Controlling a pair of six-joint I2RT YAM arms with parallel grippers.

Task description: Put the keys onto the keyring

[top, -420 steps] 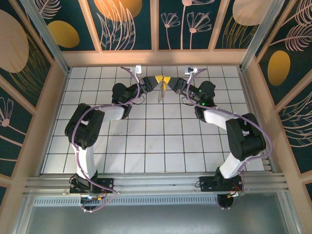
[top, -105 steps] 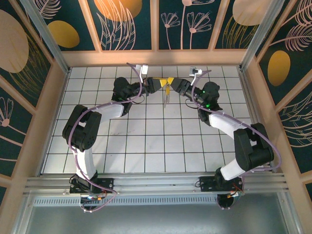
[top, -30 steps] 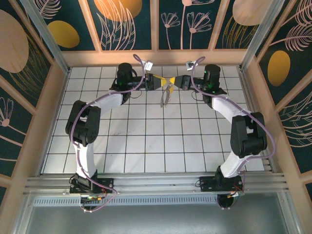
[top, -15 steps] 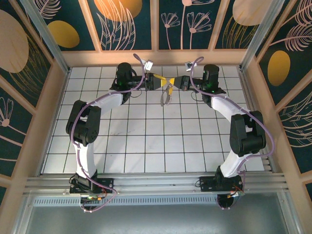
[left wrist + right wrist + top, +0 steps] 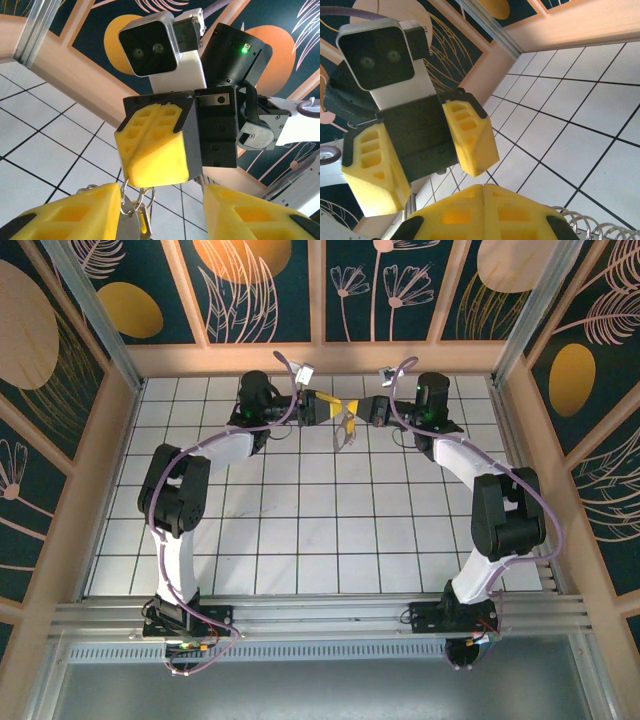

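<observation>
One tool, the right tool (image 5: 152, 150), is clamped shut on the keyring (image 5: 143, 196) above the table's (image 5: 300, 540) far side. The keys (image 5: 131, 221) dangle below, just beside one finger of the left tool (image 5: 160, 212), whose jaws stand apart.

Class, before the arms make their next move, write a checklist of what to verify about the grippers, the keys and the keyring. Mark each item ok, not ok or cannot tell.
1. Right gripper shut on the keyring: ok.
2. Left gripper jaws apart, ready to close: ok.
3. Keys centred between the left fingers: not ok, they hang against one finger.
4. Keys threaded onto the keyring: cannot tell.
5. Both arms' fingers meeting tip to tip: ok.
</observation>
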